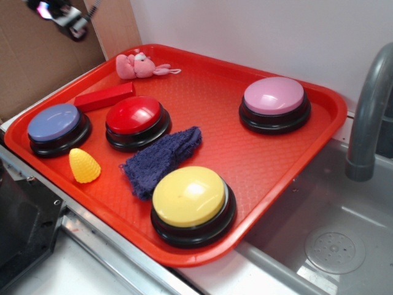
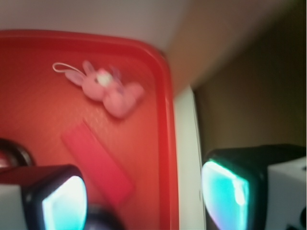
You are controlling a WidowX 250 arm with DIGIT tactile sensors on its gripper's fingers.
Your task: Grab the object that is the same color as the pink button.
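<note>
From the exterior view, the gripper (image 1: 69,21) hangs high at the top left corner, off beyond the tray's (image 1: 319,132) far left edge and well apart from the pink plush toy (image 1: 136,65), which lies near the tray's far rim with its string tail pointing toward the pink button (image 1: 274,104); whether the jaws are parted cannot be told here. The count on the tray: 4 dome buttons, 1 pink, 1 red (image 1: 136,121), 1 lavender-blue (image 1: 57,128) and 1 yellow (image 1: 192,204), plus 1 red block (image 1: 104,97), 1 yellow cone-shaped toy (image 1: 83,165), 1 dark blue cloth (image 1: 163,157) and 1 plush. The red block sits just beside the plush, so a descent aimed slightly short could likely close on the block instead. In the wrist view, blurred, the gripper (image 2: 144,196) stands released, its 2 fingertips wide apart with nothing between them. The plush (image 2: 109,89) lies ahead, close to the tray's raised rim (image 2: 163,110); a finger may catch that rim, or pinch only the thin string and let the toy slip.
</note>
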